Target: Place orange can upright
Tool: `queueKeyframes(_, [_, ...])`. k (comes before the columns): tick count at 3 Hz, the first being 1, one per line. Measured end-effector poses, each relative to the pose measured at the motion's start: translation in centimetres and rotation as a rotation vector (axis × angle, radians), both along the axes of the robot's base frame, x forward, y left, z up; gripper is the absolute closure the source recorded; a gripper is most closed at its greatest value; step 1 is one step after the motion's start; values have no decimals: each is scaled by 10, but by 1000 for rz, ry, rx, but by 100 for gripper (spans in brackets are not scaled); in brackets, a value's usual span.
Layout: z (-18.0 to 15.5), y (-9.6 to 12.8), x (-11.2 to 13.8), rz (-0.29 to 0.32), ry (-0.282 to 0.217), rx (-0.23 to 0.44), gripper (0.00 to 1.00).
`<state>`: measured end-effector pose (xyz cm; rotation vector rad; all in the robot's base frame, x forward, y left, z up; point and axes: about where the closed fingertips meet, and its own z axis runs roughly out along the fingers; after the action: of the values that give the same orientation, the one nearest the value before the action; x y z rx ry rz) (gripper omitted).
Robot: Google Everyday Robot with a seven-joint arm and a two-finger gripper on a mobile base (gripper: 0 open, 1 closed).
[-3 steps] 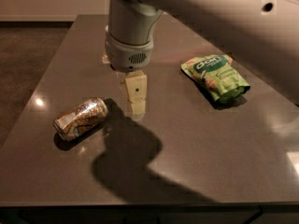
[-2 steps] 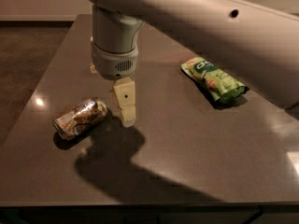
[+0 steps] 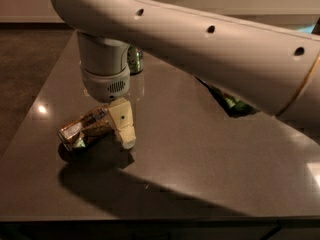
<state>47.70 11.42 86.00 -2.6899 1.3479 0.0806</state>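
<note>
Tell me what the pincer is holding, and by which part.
It cannot be told. The pincer is down at the right end of the orange can, which lies on its side on the table; a grip on it does not show.

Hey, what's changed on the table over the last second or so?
The gripper swung left in the picture and down, from the middle of the table to the right-hand end of the orange can; whether it touches the can is unclear. The arm now covers most of the green snack bag. The can lies on its side in the same spot, not lifted.
</note>
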Motion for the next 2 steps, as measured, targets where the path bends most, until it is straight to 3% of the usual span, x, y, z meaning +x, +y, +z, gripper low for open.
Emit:
queueKeyframes(1, [-7, 12, -4, 24, 3, -14, 0])
queueKeyframes(2, [-10, 18, -4, 24, -1, -34, 12])
